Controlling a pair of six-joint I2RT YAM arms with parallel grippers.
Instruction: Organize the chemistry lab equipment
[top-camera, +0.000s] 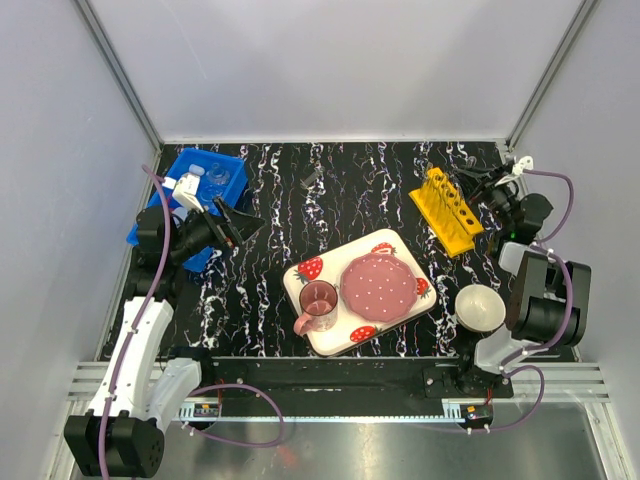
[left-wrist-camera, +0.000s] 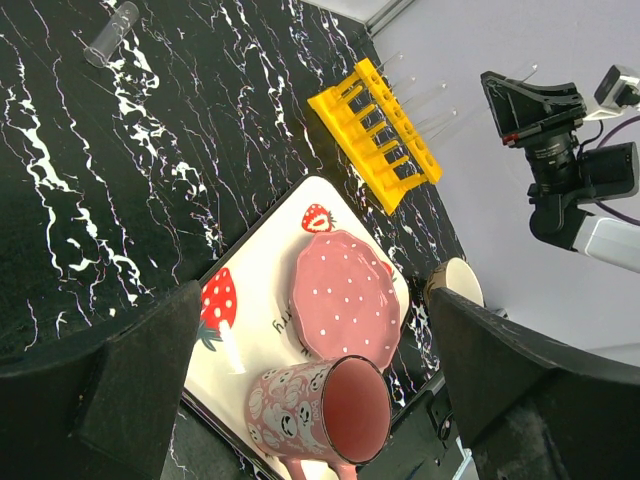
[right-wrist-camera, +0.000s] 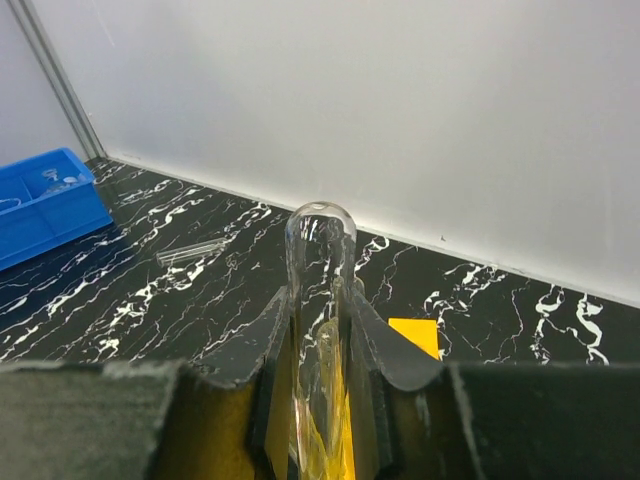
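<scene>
**A:** Wide look from above: a black tabletop (top-camera: 330, 200), white veining streaked all across it, marble-style.

**B:** And it's boxed in on three sides. Pale grey back wall (top-camera: 330, 60), left wall (top-camera: 50, 200), right wall (top-camera: 600, 100), all plain flat panels.

**A:** Aluminium struts climb both back corners, the left strut (top-camera: 120, 75) and the right strut (top-camera: 545, 75), leaning outward in this view.

**B:** At the near edge there's a slotted aluminium rail (top-camera: 590, 380), then a brushed metal sheet (top-camera: 400, 450) below it.

**A:** Light's even and soft across those panels.
</scene>
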